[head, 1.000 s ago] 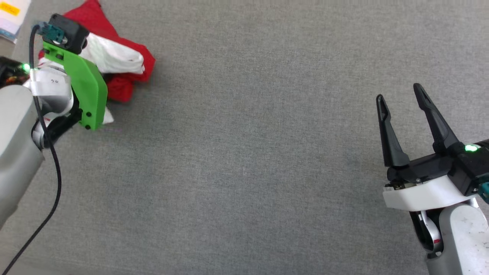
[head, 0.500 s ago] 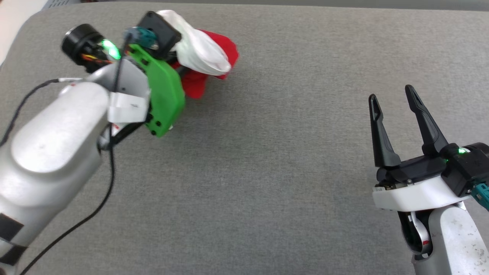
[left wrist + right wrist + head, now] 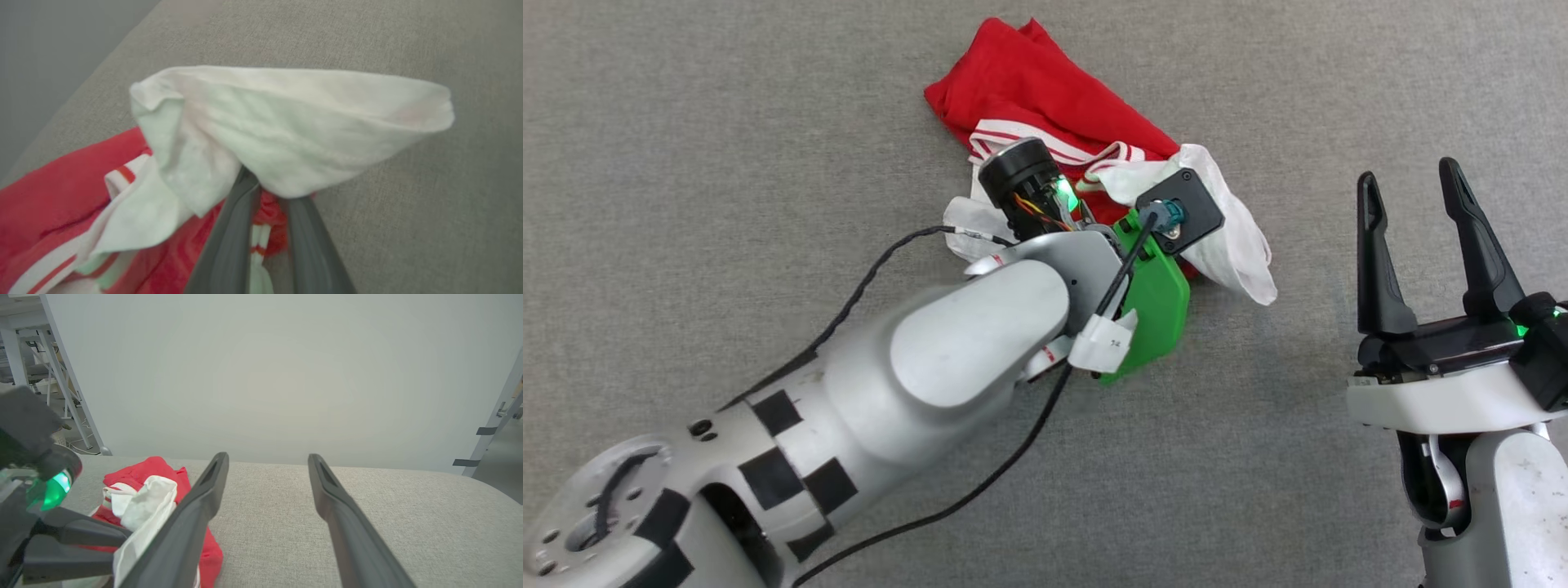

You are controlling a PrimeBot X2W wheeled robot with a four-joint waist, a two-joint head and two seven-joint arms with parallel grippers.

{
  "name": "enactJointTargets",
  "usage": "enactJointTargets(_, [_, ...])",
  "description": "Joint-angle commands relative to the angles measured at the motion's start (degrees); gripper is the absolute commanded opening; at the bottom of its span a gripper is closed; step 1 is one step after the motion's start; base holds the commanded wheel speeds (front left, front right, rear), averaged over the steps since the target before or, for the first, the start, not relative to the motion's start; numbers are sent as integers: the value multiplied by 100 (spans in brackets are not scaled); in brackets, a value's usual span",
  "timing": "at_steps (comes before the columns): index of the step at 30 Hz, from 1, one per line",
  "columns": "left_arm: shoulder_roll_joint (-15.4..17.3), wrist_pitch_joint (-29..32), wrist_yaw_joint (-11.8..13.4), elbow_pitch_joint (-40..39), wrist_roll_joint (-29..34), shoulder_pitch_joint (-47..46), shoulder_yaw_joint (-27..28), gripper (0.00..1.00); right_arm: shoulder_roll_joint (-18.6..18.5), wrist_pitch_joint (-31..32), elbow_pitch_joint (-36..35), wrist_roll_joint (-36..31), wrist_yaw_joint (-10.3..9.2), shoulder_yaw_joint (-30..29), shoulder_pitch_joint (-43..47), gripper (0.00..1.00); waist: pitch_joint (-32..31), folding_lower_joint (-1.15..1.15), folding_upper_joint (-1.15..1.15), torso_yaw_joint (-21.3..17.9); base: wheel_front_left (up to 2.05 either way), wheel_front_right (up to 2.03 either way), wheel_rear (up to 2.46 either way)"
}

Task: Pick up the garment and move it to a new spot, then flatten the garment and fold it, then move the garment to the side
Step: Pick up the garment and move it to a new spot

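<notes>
You have one shirt [image 3: 1045, 90], bunched over the fingertips of your left gripper [image 3: 269, 190], which is clamped on it. Your right gripper [image 3: 1409, 175] stands spread wide, apart on the shirt's right.

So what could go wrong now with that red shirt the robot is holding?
1. The left gripper pinches just a small bunch of the garment, so it might slip out.
2. The white sleeve flops over the fingers and the cloth is crumpled, so it could land in a heap on the grey surface and be hard to flatten.
3. The open right gripper stands close to the sleeve and could snag it.
</notes>
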Motion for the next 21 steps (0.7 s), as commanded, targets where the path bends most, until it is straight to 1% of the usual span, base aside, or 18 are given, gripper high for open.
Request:
enactJointTargets(1, [-131,-77,26,196,-51,22,-68,0,26,-35,-39,-38,-4,-21,-113,100,321,0,0,-262,0,0,0])
enactJointTargets(5, [-448,-146,26,651,-76,226,-215,0,42,-35,-33,-55,-4,-32,-170,100,414,0,0,-293,0,0,0])
enactJointTargets(8, [-537,-140,26,765,60,338,-229,0,50,-35,-10,-75,-4,-62,-186,100,401,0,0,-258,0,0,0])
enactJointTargets(10, [-565,-307,26,810,125,350,-231,0,53,-35,22,-95,-4,-67,-175,100,321,0,0,-199,0,0,0])
enactJointTargets(11, [-578,-484,26,853,143,316,-232,100,54,-35,36,-106,-4,-72,-153,100,252,0,0,-155,0,0,0])
enactJointTargets(12, [-612,-779,26,908,141,282,-232,100,52,-35,65,-121,-4,-67,-94,100,88,0,0,-73,0,0,0])
enactJointTargets(16, [-641,-1475,32,961,81,282,-127,100,17,-35,110,-135,-4,-69,84,100,-336,0,0,108,0,0,0])
enactJointTargets(20, [-551,-1987,245,846,90,486,12,100,-16,-35,140,-142,-4,-91,308,100,-785,0,0,299,0,0,0])
enactJointTargets(21, [-497,-2121,357,773,98,565,62,100,-24,-35,147,-146,-4,-90,369,100,-897,0,0,349,0,0,0])
